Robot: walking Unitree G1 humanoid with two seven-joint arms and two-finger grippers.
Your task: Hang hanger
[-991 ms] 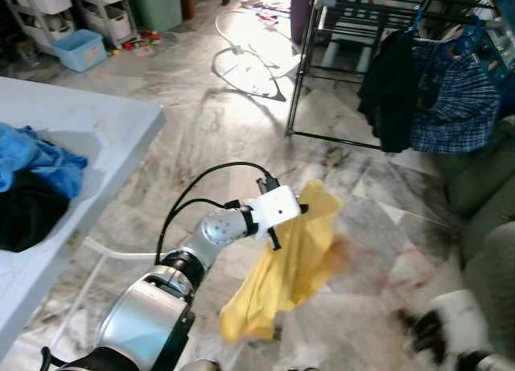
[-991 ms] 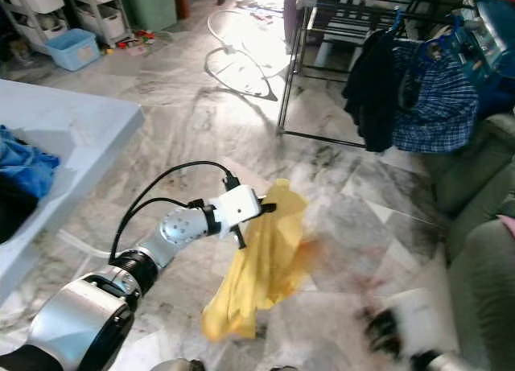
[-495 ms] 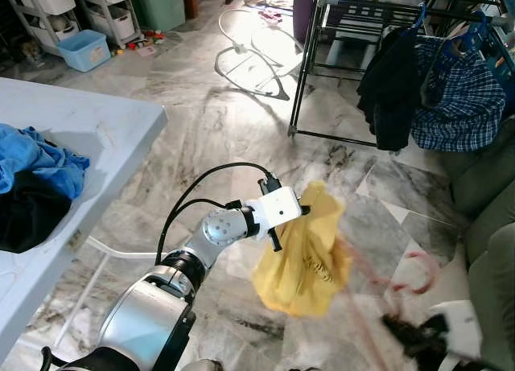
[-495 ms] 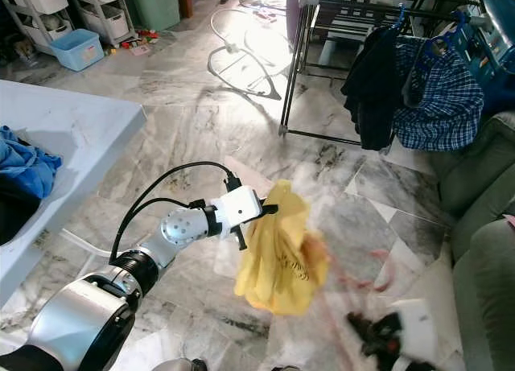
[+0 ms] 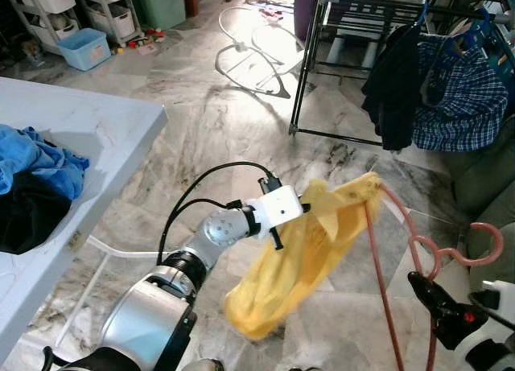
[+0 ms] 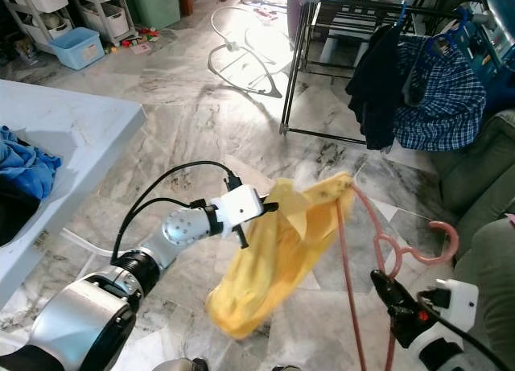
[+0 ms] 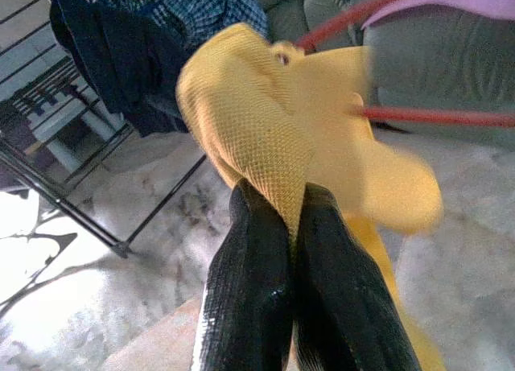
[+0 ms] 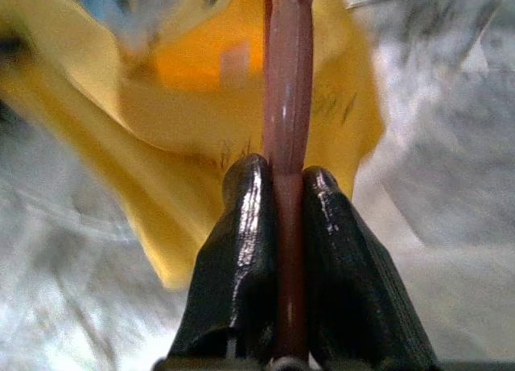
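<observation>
Left tool [image 7: 294, 218] pinching yellow garment [image 5: 298, 266], right tool [image 8: 278, 186] clamped on pink hanger [image 6: 378, 250], drying rack [image 5: 354, 33] beyond

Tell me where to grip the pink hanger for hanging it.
Grip close to the base of the hook, as the right gripper does: the pink hanger has its hook out to the right, and one arm sits inside the yellow shirt pinched by the left gripper.
</observation>
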